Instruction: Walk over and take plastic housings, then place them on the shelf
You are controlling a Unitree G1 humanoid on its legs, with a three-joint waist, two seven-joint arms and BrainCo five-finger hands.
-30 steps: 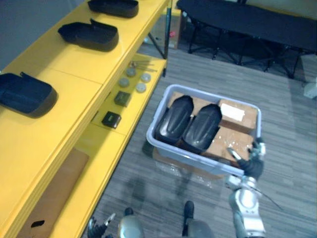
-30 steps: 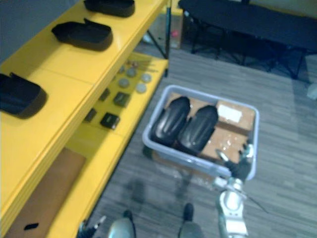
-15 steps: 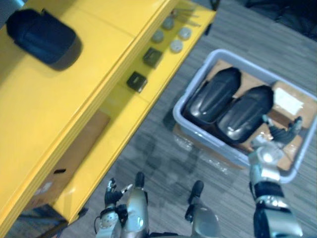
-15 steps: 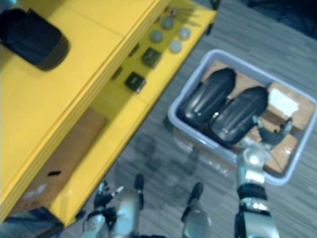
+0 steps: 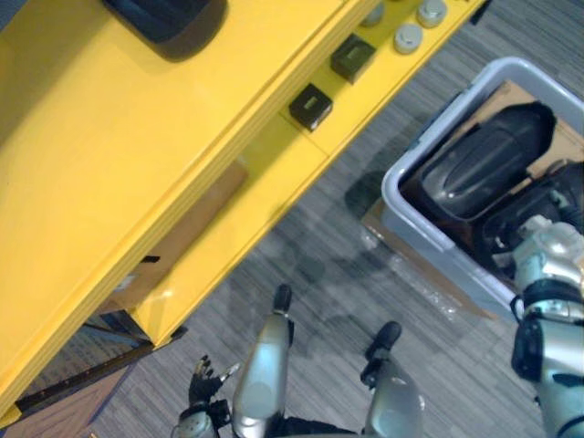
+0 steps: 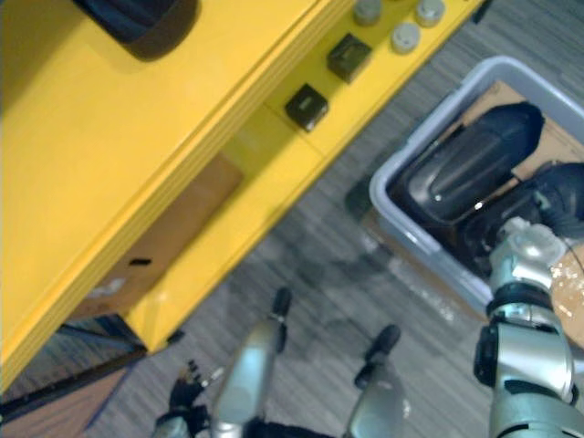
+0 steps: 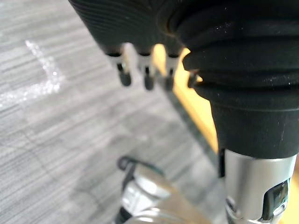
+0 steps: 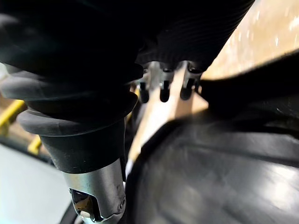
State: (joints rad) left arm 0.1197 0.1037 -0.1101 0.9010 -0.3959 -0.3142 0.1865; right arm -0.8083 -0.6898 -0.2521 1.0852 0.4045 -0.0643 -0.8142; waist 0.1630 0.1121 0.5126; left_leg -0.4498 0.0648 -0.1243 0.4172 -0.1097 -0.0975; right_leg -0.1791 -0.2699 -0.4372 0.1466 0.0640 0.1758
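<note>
- One glossy, rounded black housing lies just under the right hand, inside a pale grey plastic bin.
- A second housing, ribbed, sits beside it.
- The right hand's fingers are straight, gripping nothing.
- The left hand hangs relaxed and empty near the smooth yellow shelf.

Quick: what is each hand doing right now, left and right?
Left hand: open, holding nothing.
Right hand: open, fingers just above a black housing, not gripping it.
</note>
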